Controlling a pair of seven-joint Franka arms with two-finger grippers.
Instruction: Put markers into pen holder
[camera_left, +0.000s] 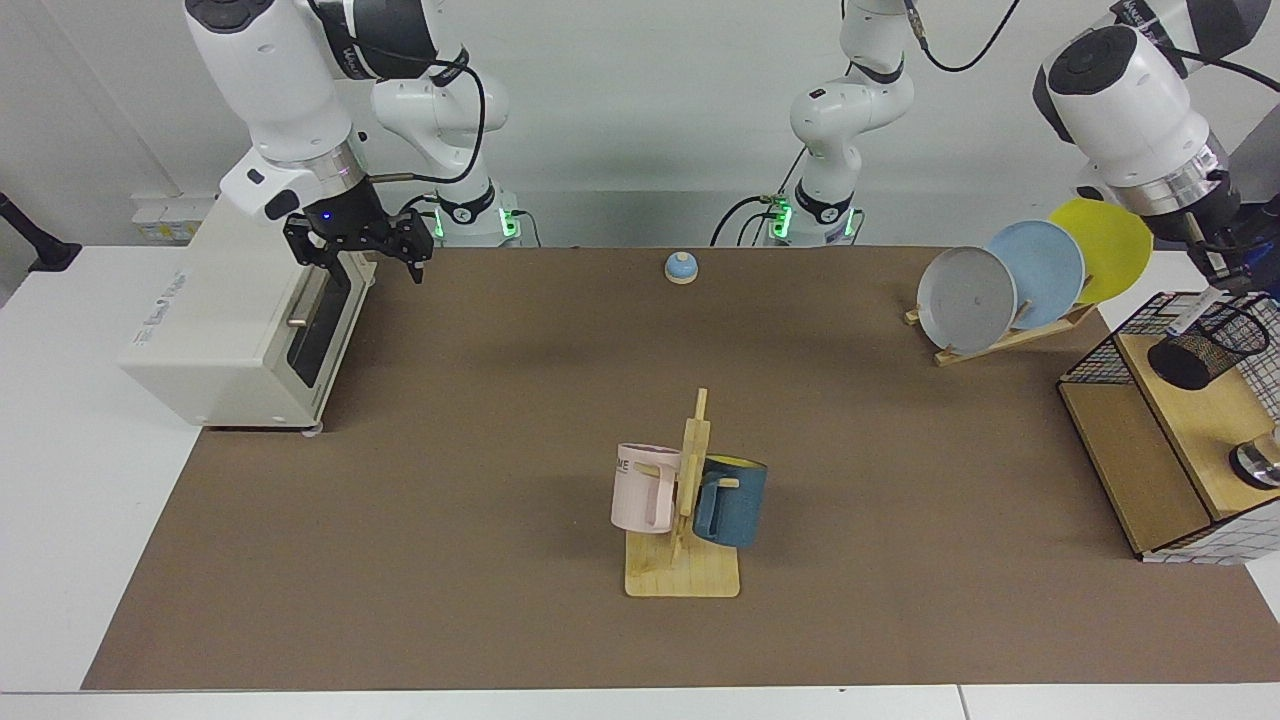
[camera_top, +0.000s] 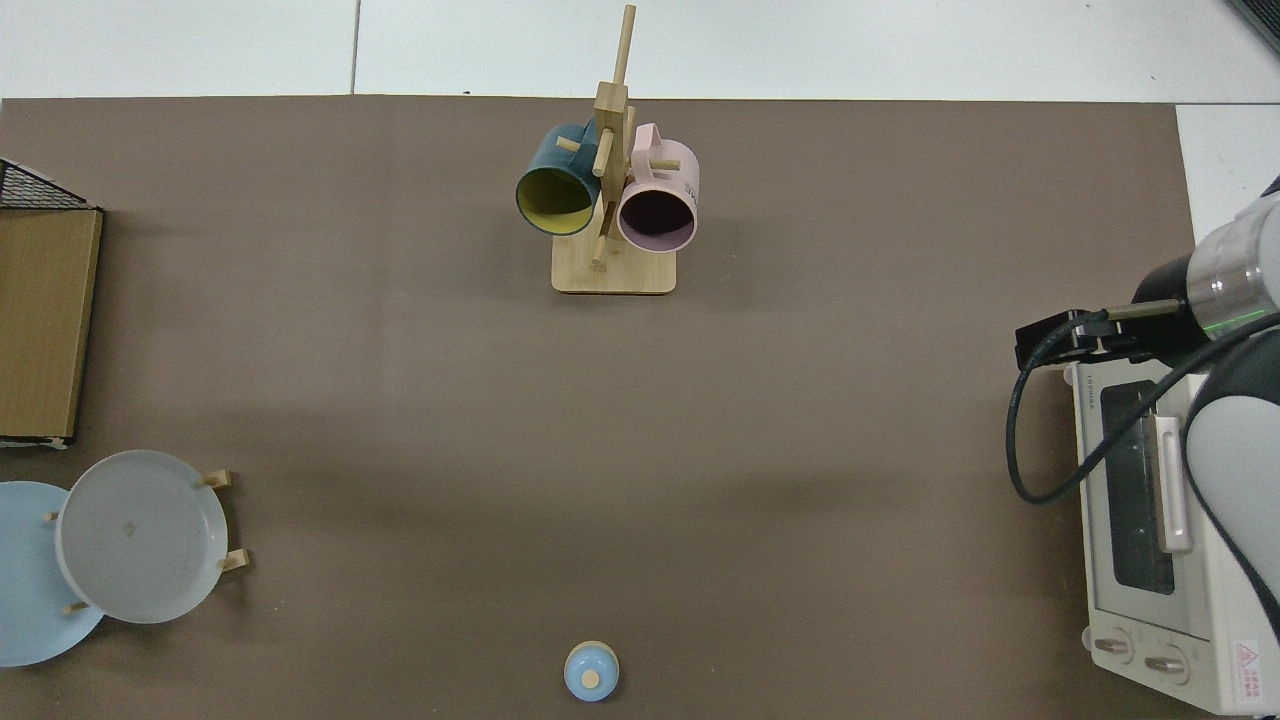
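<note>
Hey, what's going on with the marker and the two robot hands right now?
Left gripper above pen holder, gripping marker; its tip at the rim. Right gripper open, waiting by the toaster oven. Nothing in the way.

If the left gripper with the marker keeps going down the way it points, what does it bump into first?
Most likely the pen holder. The left gripper hangs just above it, holding the marker, whose lower end is at the rim. Depth is hard to judge, so it could miss.
</note>
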